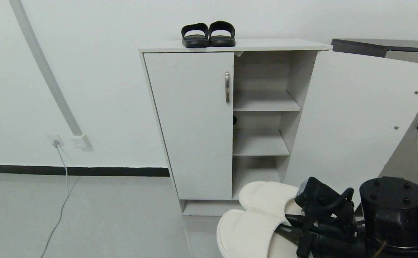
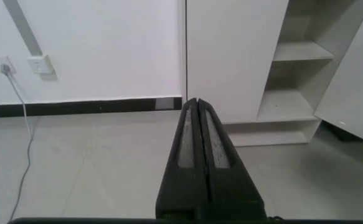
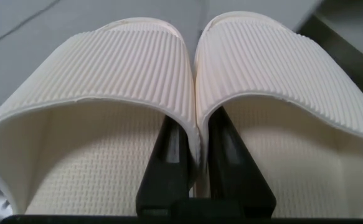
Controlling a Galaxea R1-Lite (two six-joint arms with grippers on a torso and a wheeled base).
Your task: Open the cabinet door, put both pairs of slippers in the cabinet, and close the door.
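The white slippers (image 1: 259, 218) are a cream-white pair of slides with broad, finely ribbed straps and rounded toes. The right wrist view shows their footbeds stamped with a small woven pattern. They sit side by side with their inner edges pressed together. The right gripper (image 3: 195, 124) holds them there, one dark finger inside each slipper and the two inner walls pinched in the narrow gap between. The head view places the pair low, just in front of the cabinet's (image 1: 284, 44) open right half near its bottom front edge, toes towards the left.

The black slippers (image 1: 209, 34) are matte slides with arched straps. They stand touching each other on the cabinet top, left of its middle and above the closed left door (image 1: 191, 125).

The cabinet is plain white. A slim metal handle (image 1: 227, 87) runs upright along the left door's inner edge. The right door (image 1: 352, 122) is swung wide to the right, baring an upper shelf (image 1: 264, 102), a middle shelf (image 1: 259, 143) and the bottom compartment (image 1: 253, 175).

The left gripper (image 2: 197, 106) has its two fingers pressed flat together with nothing between them. It is above the grey floor (image 2: 94, 168), facing the cabinet's left side.
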